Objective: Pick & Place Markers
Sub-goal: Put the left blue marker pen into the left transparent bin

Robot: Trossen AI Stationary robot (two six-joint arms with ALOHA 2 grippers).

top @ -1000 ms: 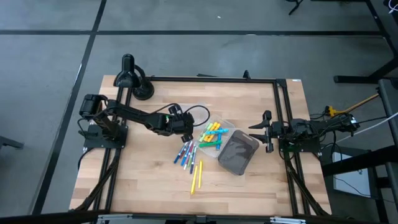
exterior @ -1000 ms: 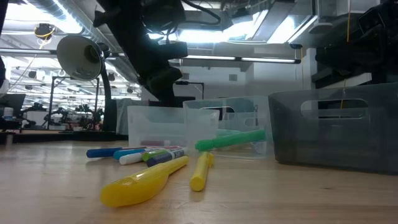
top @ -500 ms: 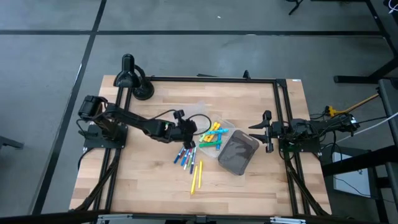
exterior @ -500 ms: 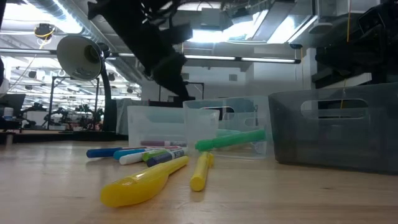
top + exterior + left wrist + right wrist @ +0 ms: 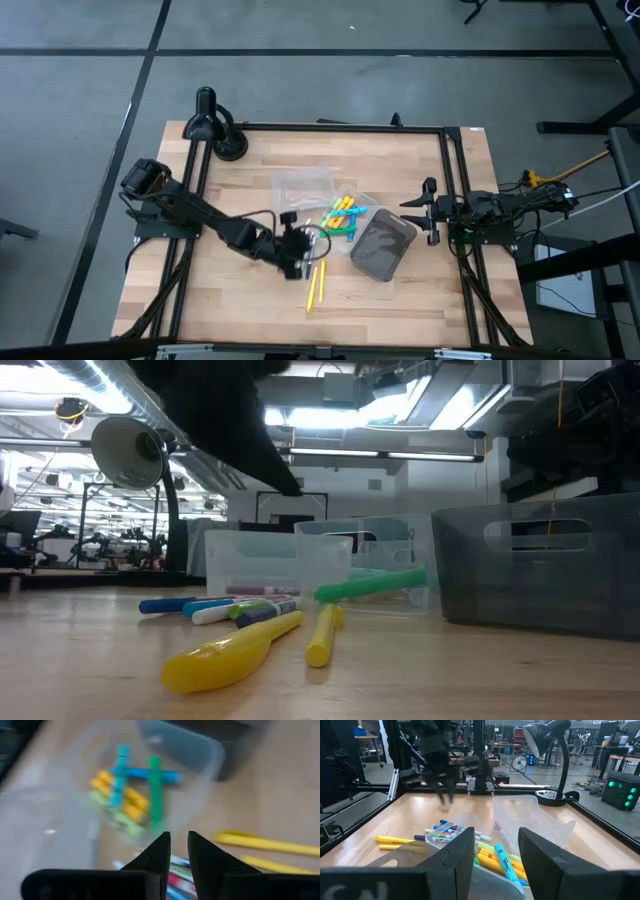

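Left gripper moved over loose markers | clear plastic tray uncovered

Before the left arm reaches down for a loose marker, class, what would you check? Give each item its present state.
1. Left end effector over the loose markers: ok.
2. Left end effector holds nothing: ok, narrow empty gap in the left wrist view.
3. Fingers wide enough to straddle a marker: not ok.
4. Clear tray holding sorted markers, in reach: ok.
5. Right end effector parked beside the grey bin, open, clear of the path: ok.
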